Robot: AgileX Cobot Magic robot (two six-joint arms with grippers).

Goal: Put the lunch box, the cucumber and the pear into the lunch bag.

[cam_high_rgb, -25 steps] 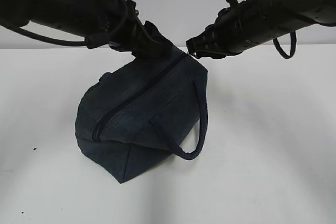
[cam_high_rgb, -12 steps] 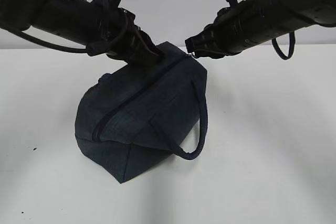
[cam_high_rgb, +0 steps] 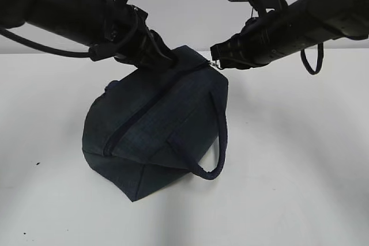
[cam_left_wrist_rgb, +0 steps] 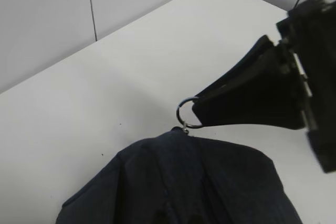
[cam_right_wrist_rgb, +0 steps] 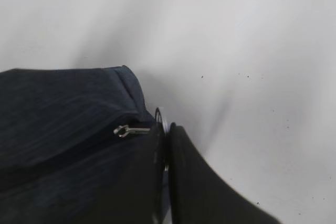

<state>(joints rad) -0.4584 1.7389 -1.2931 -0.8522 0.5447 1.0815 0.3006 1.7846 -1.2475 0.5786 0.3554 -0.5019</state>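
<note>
The dark navy lunch bag [cam_high_rgb: 155, 136] stands on the white table with its top zipper [cam_high_rgb: 151, 103] closed along its length. My left gripper [cam_high_rgb: 164, 59] presses into the bag's far top edge, and the fabric [cam_left_wrist_rgb: 184, 182] bunches into folds under it; its jaws are hidden by the cloth. My right gripper [cam_high_rgb: 218, 61] is shut on the metal ring pull [cam_right_wrist_rgb: 160, 119] at the zipper's far end. The ring pull [cam_left_wrist_rgb: 187, 114] also shows pinched at the tips of the right gripper's fingers [cam_left_wrist_rgb: 247, 98]. The lunch box, cucumber and pear are out of view.
One padded handle [cam_high_rgb: 220, 142] hangs down the bag's right side. The white table [cam_high_rgb: 300, 159] spreads around the bag, with a pale wall [cam_high_rgb: 184, 4] behind. Both black arms reach in from either side above the bag's far end.
My left gripper has closed onto the bag's far top edge and settled lower on the fabric. The right arm shifted slightly right, still holding the ring pull.
</note>
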